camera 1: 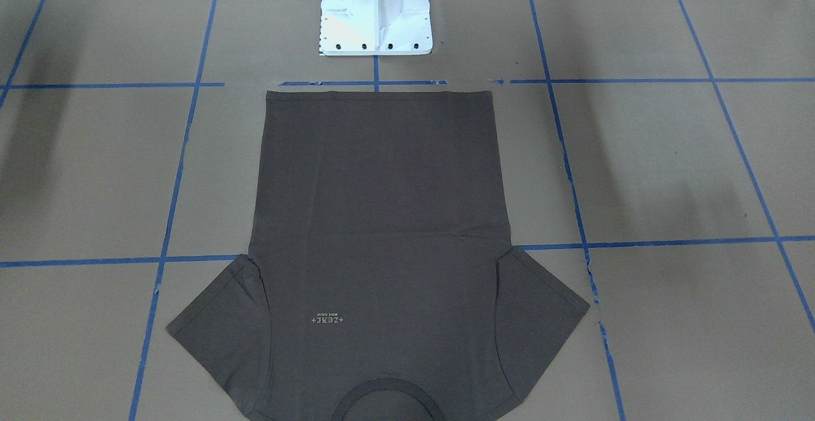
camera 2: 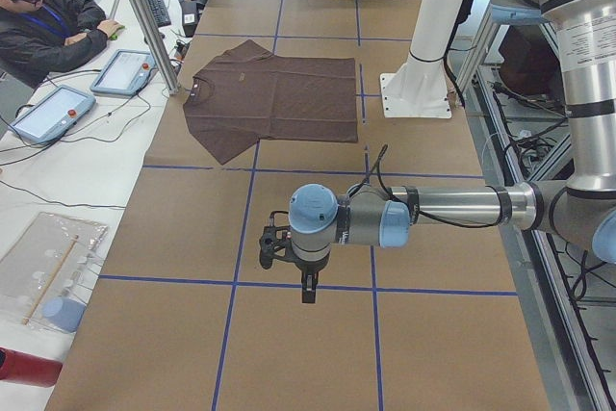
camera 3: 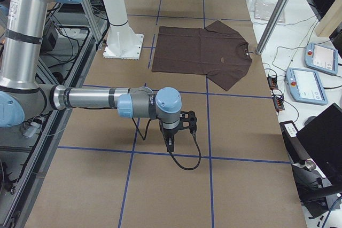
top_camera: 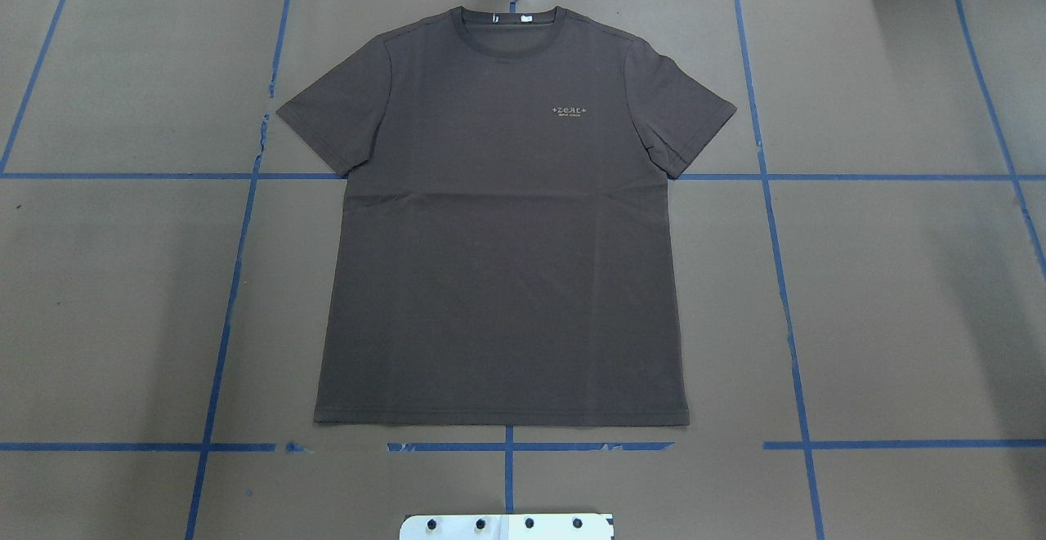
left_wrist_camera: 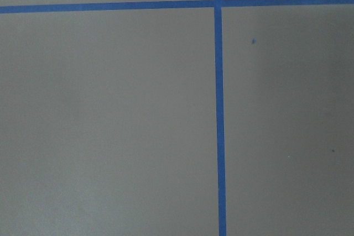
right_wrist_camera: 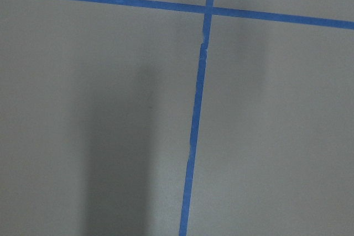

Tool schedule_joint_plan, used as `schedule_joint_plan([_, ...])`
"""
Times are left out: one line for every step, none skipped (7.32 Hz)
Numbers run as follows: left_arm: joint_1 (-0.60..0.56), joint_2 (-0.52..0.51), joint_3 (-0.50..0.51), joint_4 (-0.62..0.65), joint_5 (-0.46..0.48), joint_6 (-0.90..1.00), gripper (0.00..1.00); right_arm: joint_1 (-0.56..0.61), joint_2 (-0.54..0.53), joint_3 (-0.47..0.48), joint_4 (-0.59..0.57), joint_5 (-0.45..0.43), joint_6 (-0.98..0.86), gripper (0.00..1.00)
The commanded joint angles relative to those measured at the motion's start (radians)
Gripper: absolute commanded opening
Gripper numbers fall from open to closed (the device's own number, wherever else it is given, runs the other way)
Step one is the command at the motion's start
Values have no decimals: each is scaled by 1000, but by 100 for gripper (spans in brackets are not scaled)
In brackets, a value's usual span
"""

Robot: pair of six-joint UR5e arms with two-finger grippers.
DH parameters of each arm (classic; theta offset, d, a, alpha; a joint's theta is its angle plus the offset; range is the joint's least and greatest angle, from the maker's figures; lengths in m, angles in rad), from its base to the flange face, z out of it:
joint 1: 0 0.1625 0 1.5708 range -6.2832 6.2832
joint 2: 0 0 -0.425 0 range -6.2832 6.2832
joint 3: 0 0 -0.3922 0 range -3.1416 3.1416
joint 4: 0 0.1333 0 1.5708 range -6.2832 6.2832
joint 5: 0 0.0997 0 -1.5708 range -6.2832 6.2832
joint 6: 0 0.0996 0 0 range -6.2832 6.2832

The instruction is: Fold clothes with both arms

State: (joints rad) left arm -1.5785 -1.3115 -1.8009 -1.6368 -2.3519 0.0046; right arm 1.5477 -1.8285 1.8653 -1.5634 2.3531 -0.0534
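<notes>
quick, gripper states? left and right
Left gripper: cannot be told, clear of the T-shirt.
Right gripper: cannot be told, also clear of it.

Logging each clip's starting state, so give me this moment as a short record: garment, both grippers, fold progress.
garment: dark brown T-shirt, flat, front up, sleeves spread
orientation: hem toward the white pedestal base, collar away from it
left gripper: over bare table, clear of the shirt; open or shut cannot be told
right gripper: likewise, at the table's opposite end
folds made: none

Left arm (camera 2: pixel 452 207) and right arm (camera 3: pixel 91 99) both extend horizontally.
</notes>
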Motion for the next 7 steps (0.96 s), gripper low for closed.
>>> schedule_joint_plan([0,0,0,0,2,3,100,0,0,0,-1,0,0,100])
schedule_joint_plan([0,0,0,-2,0,2,100,0,0,0,0,2,1,100])
schedule_joint_plan([0,0,18,0,-1,2,100,0,0,3,0,3,1,100])
schedule_joint_plan([0,0,8,0,-1,2,100,0,0,5,0,8,1,100])
schedule_joint_plan([0,-2,6,-2,0,8,100,-1,2,15,11,6,0,100])
schedule_joint_plan([0,0,8,-46,9,8,100,-3,0,15,67,6,1,100])
schedule_joint_plan([0,0,17,-148,3,6,100,-8,17,17,130,9,12,100])
